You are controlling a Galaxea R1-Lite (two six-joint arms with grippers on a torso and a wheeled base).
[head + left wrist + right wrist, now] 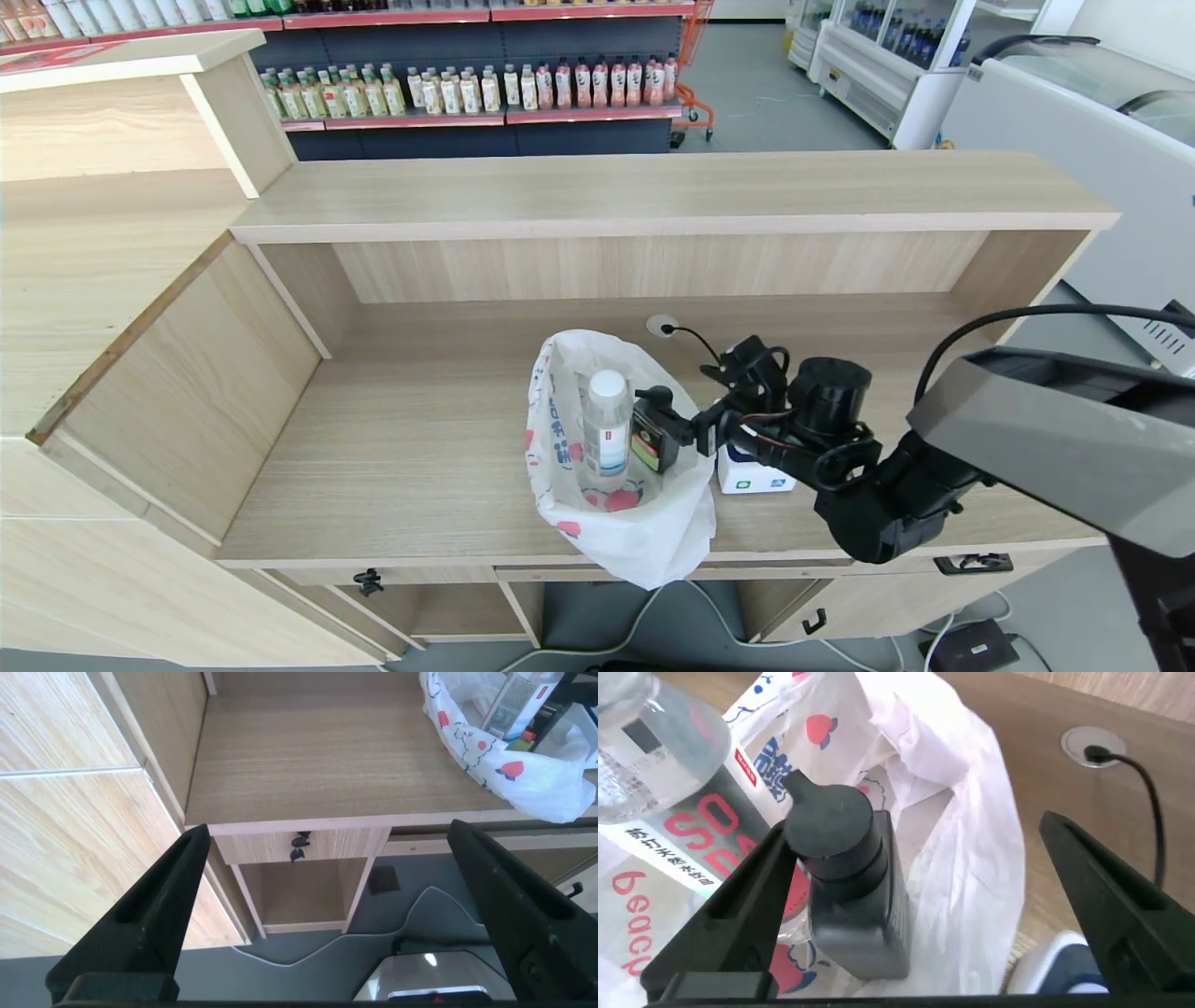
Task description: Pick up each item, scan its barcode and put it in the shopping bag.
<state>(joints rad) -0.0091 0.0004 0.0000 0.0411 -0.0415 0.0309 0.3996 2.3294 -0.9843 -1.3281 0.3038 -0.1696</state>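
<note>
Black bottle (848, 891) — inside shopping bag (966, 803)

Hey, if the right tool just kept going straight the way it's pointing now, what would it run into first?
The right tool would most likely meet the black-capped dark bottle first. It stands just ahead of the open tool, inside the shopping bag. Depth is hard to judge.
</note>
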